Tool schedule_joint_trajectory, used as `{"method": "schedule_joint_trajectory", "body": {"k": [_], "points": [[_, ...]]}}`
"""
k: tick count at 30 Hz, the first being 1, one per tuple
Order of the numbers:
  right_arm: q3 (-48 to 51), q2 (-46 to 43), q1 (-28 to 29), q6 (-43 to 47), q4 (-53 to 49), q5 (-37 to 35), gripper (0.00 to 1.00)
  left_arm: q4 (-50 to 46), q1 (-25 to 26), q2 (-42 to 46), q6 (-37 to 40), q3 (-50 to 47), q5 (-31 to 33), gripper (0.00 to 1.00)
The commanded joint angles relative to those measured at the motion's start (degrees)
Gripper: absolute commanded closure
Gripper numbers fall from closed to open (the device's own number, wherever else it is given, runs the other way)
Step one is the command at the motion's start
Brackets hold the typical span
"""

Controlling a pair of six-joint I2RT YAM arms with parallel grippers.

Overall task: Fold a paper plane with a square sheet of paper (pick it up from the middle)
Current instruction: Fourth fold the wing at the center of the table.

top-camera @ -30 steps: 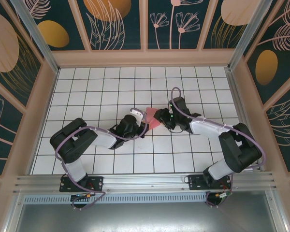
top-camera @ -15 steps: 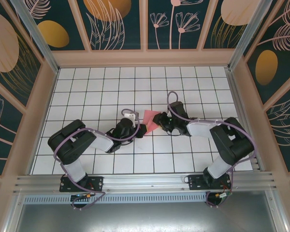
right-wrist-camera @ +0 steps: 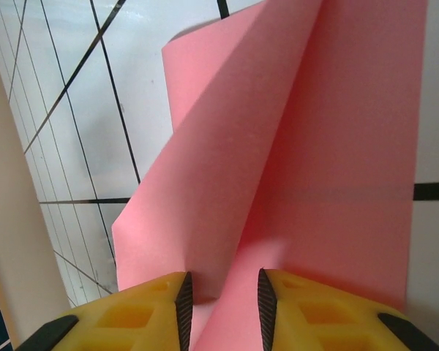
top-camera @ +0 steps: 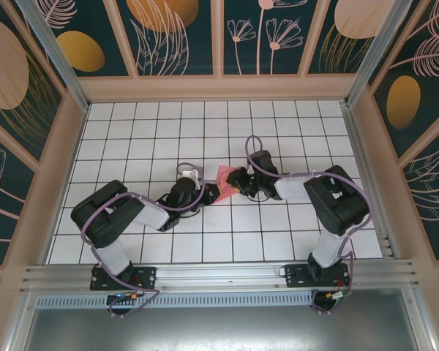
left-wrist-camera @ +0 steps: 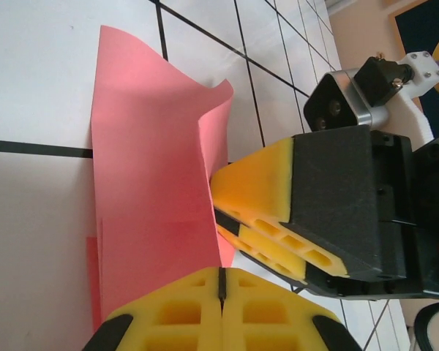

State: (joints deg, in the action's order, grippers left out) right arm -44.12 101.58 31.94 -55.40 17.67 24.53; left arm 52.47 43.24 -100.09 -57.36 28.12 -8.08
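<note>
Paper [left-wrist-camera: 154,183]: thin, matt, smooth pink sheet, softly creased. Pads [left-wrist-camera: 256,183]: yellow foam, matt, moulded with hollow cells. Housing [left-wrist-camera: 351,205]: black matt plastic. Tiles [left-wrist-camera: 36,88]: white, smooth, slight sheen. Rail [top-camera: 219,274]: bare grey metal, dull sheen.

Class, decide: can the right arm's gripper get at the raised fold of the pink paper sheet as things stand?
Probably yes. The right gripper has its jaws open astride the raised fold of the pink paper sheet, with nothing else between them. The left gripper, shut on the sheet, sits off to one side.
</note>
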Motion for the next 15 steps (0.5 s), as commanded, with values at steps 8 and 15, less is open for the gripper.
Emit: {"method": "schedule_joint_trajectory", "body": {"k": [8, 15], "points": [[-2.86, 2.82, -0.29, 1.99, -1.69, -0.31, 0.6, 2.01, -1.45, -1.95, -1.8, -0.18, -4.19, 0.88], [-4.42, 4.19, 0.11, 3.02, -5.15, -1.99, 0.55, -0.97, -2.44, -0.15, 0.52, 0.42, -5.06, 0.75]]}}
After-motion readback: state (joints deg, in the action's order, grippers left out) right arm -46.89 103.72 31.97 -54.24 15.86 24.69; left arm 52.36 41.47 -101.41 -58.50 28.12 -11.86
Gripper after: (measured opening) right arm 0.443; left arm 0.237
